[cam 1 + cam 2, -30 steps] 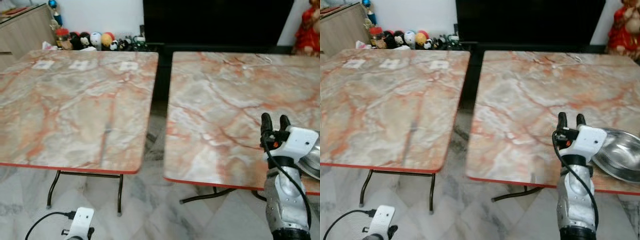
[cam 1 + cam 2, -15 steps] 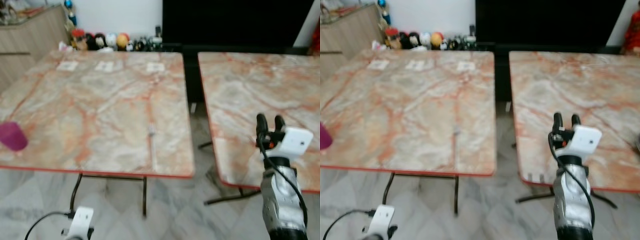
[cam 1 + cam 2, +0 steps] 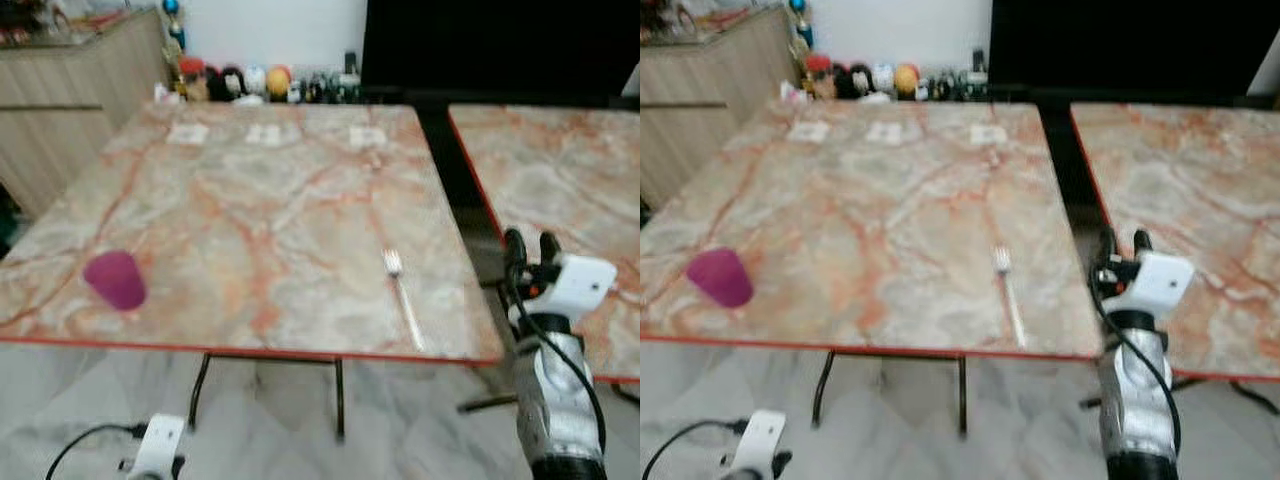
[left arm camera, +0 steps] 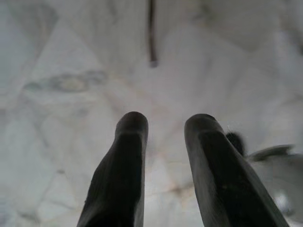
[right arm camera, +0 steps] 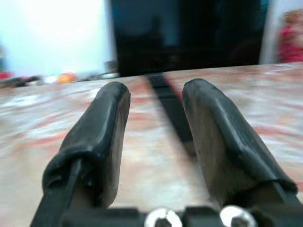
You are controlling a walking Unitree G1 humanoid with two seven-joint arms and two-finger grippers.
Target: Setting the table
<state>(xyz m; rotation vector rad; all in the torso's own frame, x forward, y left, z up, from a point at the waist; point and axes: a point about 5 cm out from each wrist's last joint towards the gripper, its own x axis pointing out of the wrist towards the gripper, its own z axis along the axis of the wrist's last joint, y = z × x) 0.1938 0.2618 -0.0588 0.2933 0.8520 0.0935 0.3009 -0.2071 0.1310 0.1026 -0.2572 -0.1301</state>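
Two folding tables with orange-veined marble-pattern tops stand side by side on a pale marble floor (image 3: 90, 400), a dark gap between them. The left table (image 3: 270, 190) serves as the reference.

On the left table, a silver fork (image 3: 402, 297) lies flat near the front right corner, tines pointing toward the far edge, handle running toward the front edge. A magenta cup (image 3: 115, 279) stands near the front left corner, well apart from the fork. Three small white cards (image 3: 268, 133) lie in a row along the far edge. Behind that far edge, a line of small colourful figurines (image 3: 250, 82) sits against the white wall, with a large black screen (image 3: 500, 45) to their right and a wooden cabinet (image 3: 70, 100) to the left of the table.

The right table (image 3: 560, 190) stands to the right of the gap.

The right gripper (image 3: 532, 250) is raised off the front right corner of the left table, over the gap, fingers pointing up and away. In the right wrist view its two black fingers (image 5: 102, 127) stand parted with nothing between them.

The left gripper (image 4: 163, 123) hangs low, below the front edge of the left table, pointing at the floor. Its fingers are spread and hold nothing; a table leg (image 4: 151, 33) shows beyond them.
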